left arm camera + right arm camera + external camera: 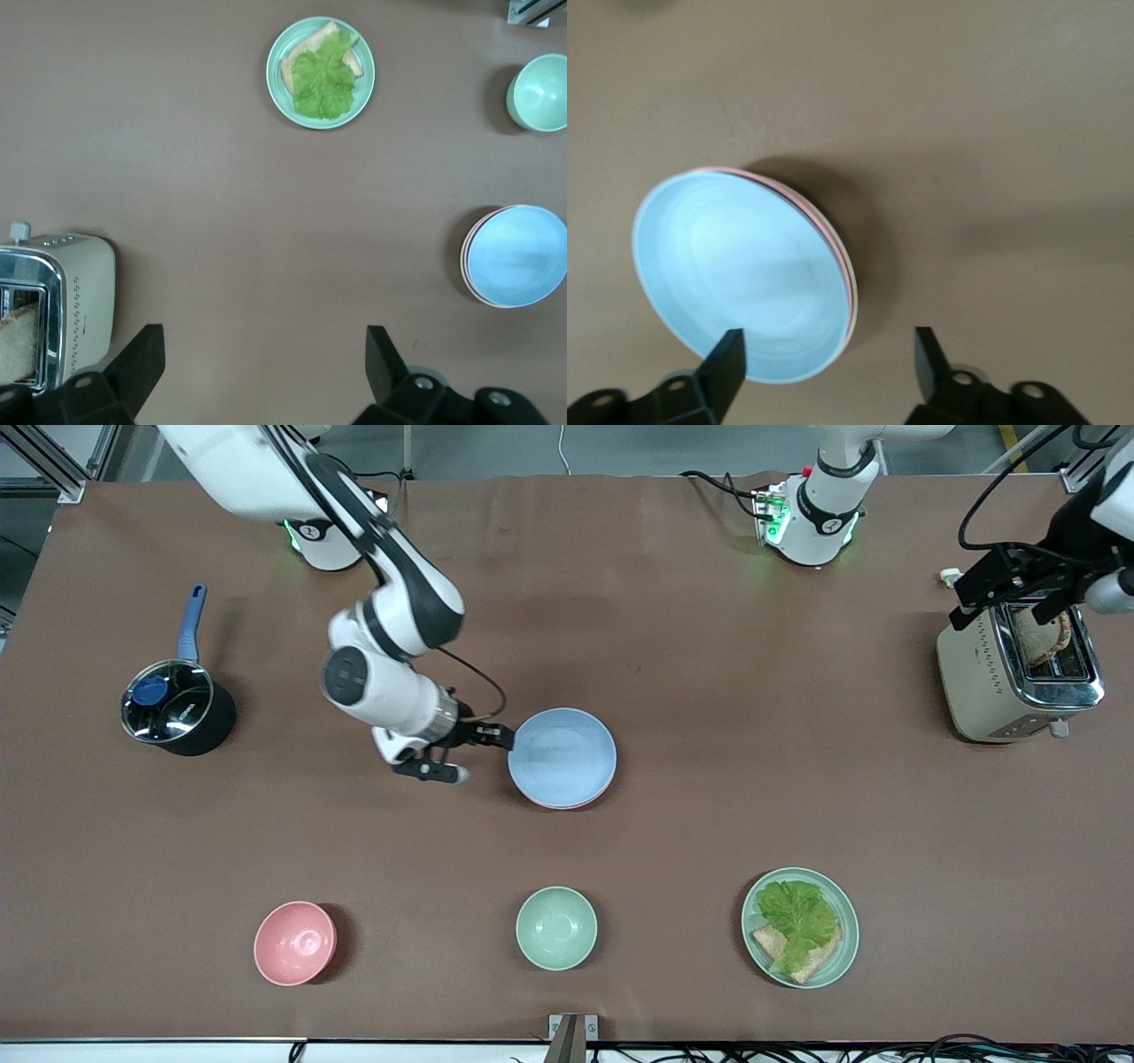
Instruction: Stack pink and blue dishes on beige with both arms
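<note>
The blue plate (562, 756) lies on the pink plate (567, 804) mid-bench. The right hand (483, 754) hangs open just beside them. The left hand (1019, 598) waits open over the toaster (1001, 682) at the bench's left-arm end.

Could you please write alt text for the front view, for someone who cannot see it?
The blue plate tops a stack at mid-table, a pink rim showing beneath it; the open right gripper is beside the stack. The left gripper is over a toaster.

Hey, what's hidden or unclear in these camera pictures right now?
- Beige plate: only its rim shows; the round light blue plate covers the stack, with only a pale pink plate rim and the beige one below it peeking out.
- Left claw: front view leaves its grip over the cream toaster unclear.
</note>
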You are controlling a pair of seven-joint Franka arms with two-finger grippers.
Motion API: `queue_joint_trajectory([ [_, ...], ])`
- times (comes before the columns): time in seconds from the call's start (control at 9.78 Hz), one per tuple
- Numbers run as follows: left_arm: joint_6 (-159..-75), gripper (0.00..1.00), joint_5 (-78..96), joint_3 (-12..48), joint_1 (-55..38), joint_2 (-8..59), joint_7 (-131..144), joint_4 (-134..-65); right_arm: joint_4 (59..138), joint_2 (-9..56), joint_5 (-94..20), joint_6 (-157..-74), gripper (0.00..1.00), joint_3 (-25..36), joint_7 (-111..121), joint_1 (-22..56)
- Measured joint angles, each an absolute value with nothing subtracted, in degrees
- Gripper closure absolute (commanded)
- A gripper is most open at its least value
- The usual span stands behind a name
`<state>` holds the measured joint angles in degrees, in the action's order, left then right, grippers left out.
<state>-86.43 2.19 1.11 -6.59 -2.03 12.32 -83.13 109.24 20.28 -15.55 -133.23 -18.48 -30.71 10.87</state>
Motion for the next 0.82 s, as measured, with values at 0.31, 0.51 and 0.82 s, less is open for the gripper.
queue_joint_trajectory([
  [0.31,-84.2,0.00,2.2,1.2,-6.5,-0.6,12.1,-80.9,106.9,6.7,-0.1,-118.2,0.00,-13.9,-31.5,5.5],
  [0.51,-84.1,0.00,2.0,1.5,-5.6,-0.7,11.4,-80.9,101.2,2.7,1.9,-108.0,0.00,-7.5,-27.8,4.8],
  [0.82,-83.5,0.00,1.8,1.5,-5.1,-0.8,8.8,-81.1,91.7,0.9,2.2,-98.1,0.00,1.7,-14.9,2.4],
])
